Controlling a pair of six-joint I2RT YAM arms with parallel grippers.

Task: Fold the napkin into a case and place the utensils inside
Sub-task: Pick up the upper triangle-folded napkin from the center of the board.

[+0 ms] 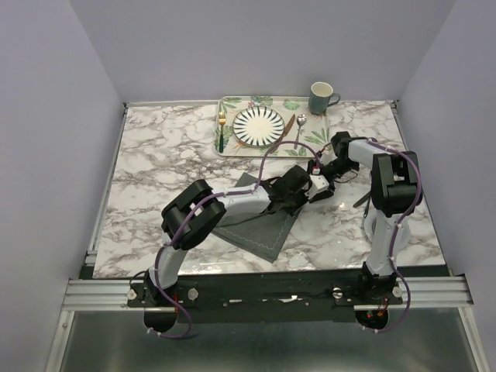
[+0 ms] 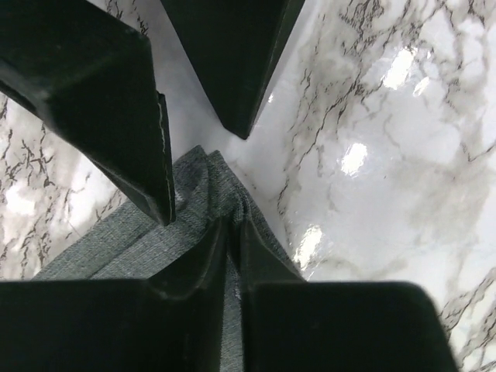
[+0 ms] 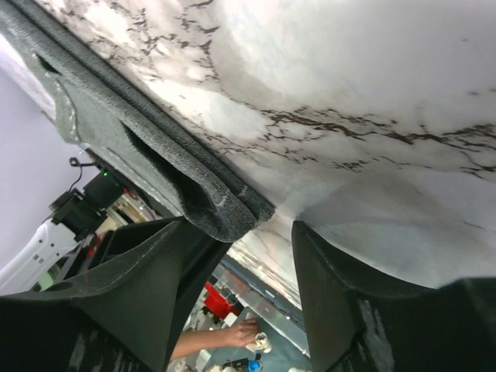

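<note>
Well, we're early: the napkin (image 1: 260,225) lies part-folded on the desk (image 1: 155,170), left tool (image 2: 232,232) pinching its corner, right tool (image 3: 256,229) gaping around it, gripping nothing; utensils (image 1: 222,129) wait on the tray (image 1: 229,149).

Marble tbl (image 1: 155,155) w/ grey napkin (image 1: 260,232) mid, leaf-print tray (image 1: 314,141) & mug (image 1: 320,98) at far edge.
</note>
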